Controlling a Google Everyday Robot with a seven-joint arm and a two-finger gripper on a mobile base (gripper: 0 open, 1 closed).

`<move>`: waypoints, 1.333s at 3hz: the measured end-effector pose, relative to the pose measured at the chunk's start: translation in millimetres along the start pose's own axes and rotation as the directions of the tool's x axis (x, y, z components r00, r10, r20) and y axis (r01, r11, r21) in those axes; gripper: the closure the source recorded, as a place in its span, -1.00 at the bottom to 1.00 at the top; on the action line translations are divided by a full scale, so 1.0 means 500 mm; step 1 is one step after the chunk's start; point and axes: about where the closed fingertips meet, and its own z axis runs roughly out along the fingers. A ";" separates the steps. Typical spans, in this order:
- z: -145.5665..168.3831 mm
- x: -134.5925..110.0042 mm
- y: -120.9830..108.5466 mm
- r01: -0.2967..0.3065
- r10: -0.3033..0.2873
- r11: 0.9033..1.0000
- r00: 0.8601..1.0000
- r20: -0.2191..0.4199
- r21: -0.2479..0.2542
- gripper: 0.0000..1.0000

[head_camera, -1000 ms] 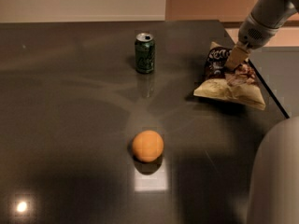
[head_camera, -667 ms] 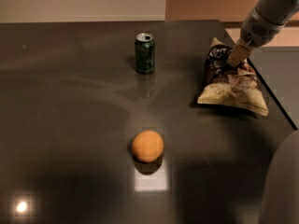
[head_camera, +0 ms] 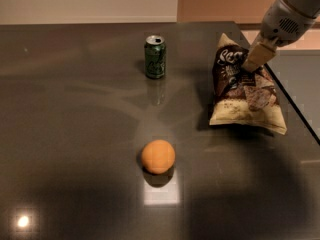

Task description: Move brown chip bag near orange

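- The cream end effector [head_camera: 251, 60] was set at the top of the crinkly dark-brown chip bag [head_camera: 240, 99]; its grip could not be told.
- The small round orange fruit [head_camera: 158, 156] was well apart, lower-left of it; the move was judged not yet made.

brown chip bag [head_camera: 234, 106] lifted, tool [head_camera: 248, 65] atop it

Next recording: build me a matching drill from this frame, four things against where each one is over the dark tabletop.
Things:
1. crinkly dark-brown chip bag
2. small round orange fruit
3. green soda can
4. hand

Places:
A. front centre, apart from the rest
B. upper right, at the bag's top end
C. far centre, standing upright
D. right side, to the right of the can

Pairs: 1-D, 2-A, 3-C, 4-B
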 end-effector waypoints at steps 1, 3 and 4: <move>-0.024 -0.025 0.077 0.114 -0.114 0.993 0.993 -0.004 -0.029 1.00; -0.026 -0.064 0.222 0.279 -0.281 0.957 0.960 -0.013 -0.084 1.00; -0.020 -0.077 0.271 0.321 -0.325 0.941 0.946 -0.014 -0.107 1.00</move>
